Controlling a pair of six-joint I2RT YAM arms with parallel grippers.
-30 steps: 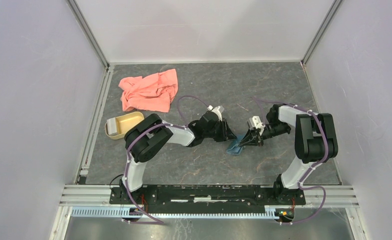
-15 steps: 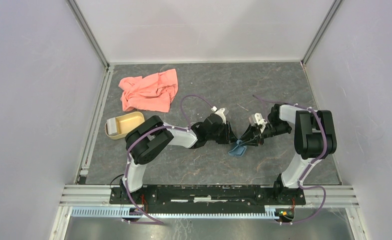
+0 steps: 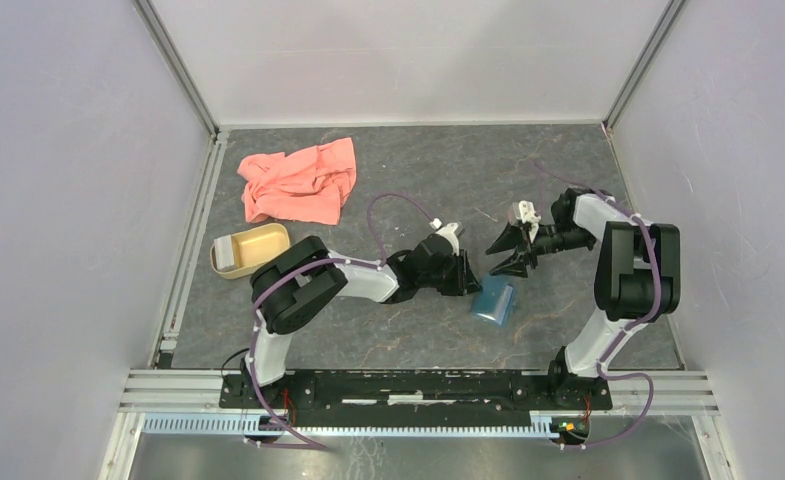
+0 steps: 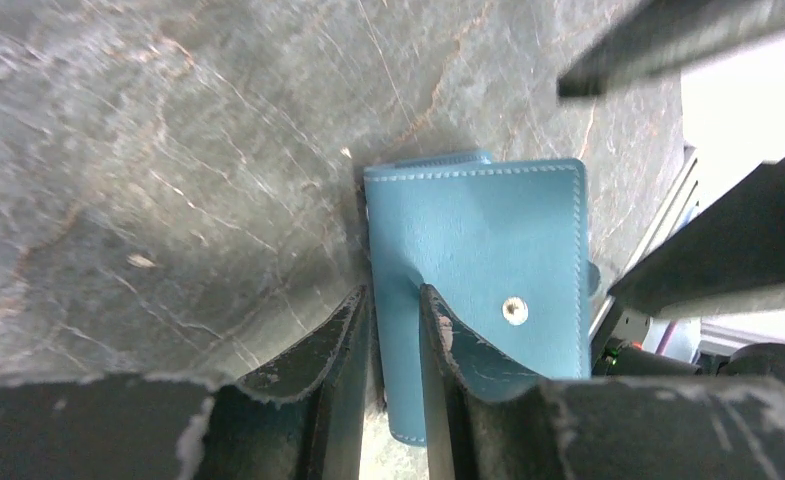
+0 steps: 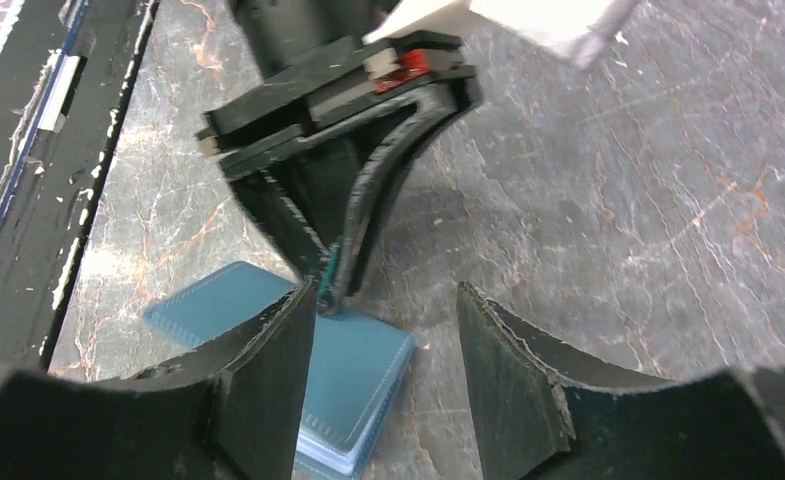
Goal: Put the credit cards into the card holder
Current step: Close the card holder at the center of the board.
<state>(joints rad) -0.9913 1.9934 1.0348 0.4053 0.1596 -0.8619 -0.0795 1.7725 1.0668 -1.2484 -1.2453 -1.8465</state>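
Observation:
The teal card holder (image 3: pixel 494 298) lies on the dark table between the two arms, its snap stud (image 4: pixel 513 310) facing up. My left gripper (image 3: pixel 465 275) is shut on the holder's near edge, and that edge runs between its two black fingers (image 4: pixel 340 345). In the left wrist view the holder (image 4: pixel 488 230) spreads out ahead of that gripper (image 4: pixel 393 305). My right gripper (image 3: pixel 509 250) hovers open just behind the holder with nothing between its fingers. In the right wrist view that gripper (image 5: pixel 383 292) stands over the holder (image 5: pixel 363 375). The credit cards are out of view.
A salmon-pink cloth (image 3: pixel 298 180) lies crumpled at the back left. A tan oval dish (image 3: pixel 251 247) sits at the left with a pale grey object at its left end. The enclosure walls close in the left, right and back sides.
My right gripper has opened, let go of the card holder and drawn back to the upper right. The holder now lies flatter and further right, and the left gripper has followed it.

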